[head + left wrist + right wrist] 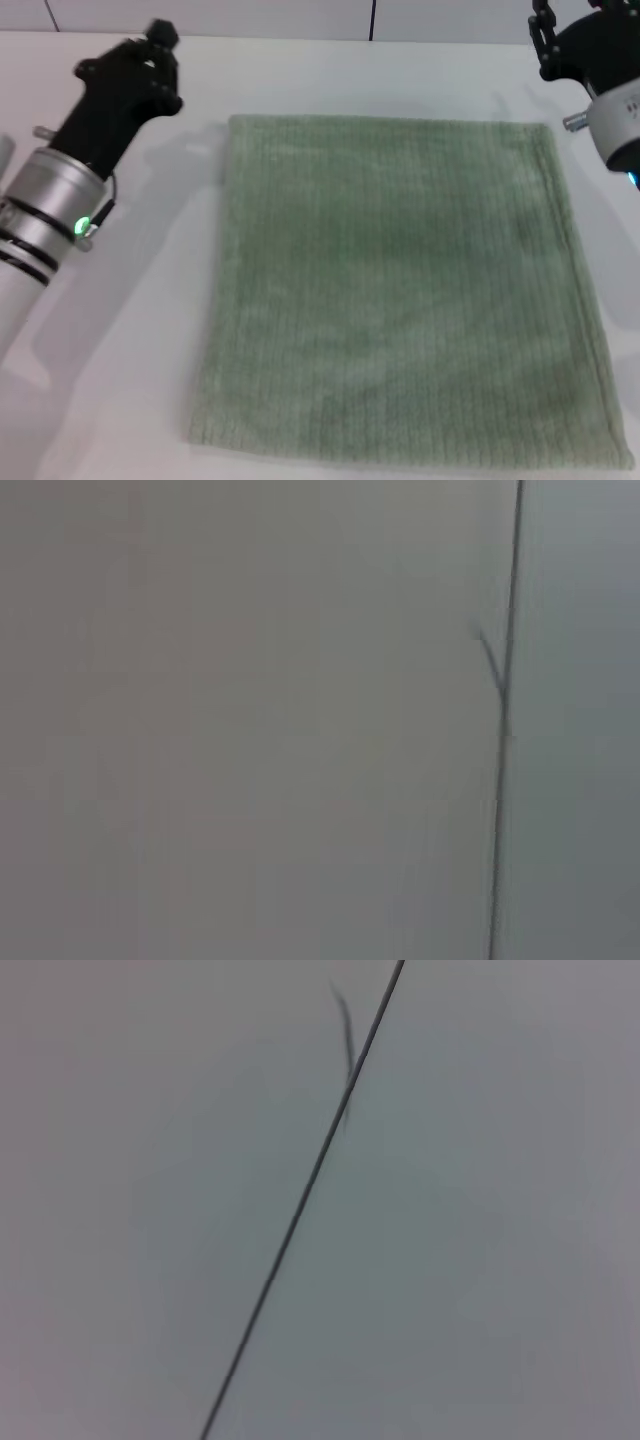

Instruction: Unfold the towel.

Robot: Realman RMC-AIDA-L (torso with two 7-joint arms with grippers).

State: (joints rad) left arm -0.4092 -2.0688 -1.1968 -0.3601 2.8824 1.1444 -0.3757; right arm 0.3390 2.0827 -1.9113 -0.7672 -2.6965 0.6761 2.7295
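The towel (400,290) lies flat and spread out on the white table (130,330), filling the middle and the right part of the scene. It is soft green with thin ribbed lines, and its four edges make a shape close to a square (the near edge runs a bit wider than the far one). A small fold or hem shows along its right side.

The left gripper (150,50) is up off the table at the far left, well apart from the towel. The right gripper (560,40) is at the far right corner, just past the towel's far right corner. Neither one holds anything. I cannot tell if the left one's fingers are released or clenched; the right one's are about half open.

Both wrist views show only a plain pale surface with a thin dark line.
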